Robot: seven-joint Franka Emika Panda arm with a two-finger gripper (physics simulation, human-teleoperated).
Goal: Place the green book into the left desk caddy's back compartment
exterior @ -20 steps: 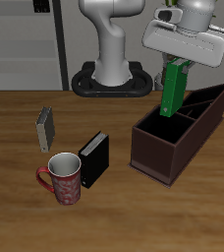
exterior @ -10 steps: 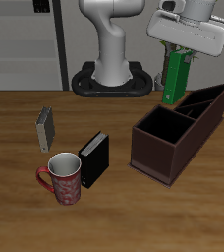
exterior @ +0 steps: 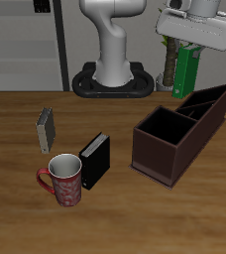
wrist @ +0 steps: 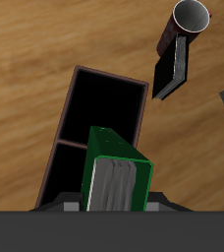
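My gripper (exterior: 187, 50) is shut on the green book (exterior: 186, 72), which hangs upright below it, high over the table and above the rear part of the left desk caddy (exterior: 181, 131). The caddy is a long dark maroon open box; its narrow back compartment (exterior: 212, 100) with slanted edges lies at the far end, a little below the book. In the wrist view the green book (wrist: 116, 169) with its pale page edge fills the space between my fingers, and the caddy (wrist: 96, 123) lies beneath it with its sections open.
A black book (exterior: 94, 159) stands next to a red patterned mug (exterior: 64, 180) near the table's front. A small grey book (exterior: 47, 128) stands farther back. The robot's base (exterior: 113, 81) is at the table's back.
My gripper has risen and moved toward the caddy's far end, lifting the green book from over the caddy's middle to above its back compartment.
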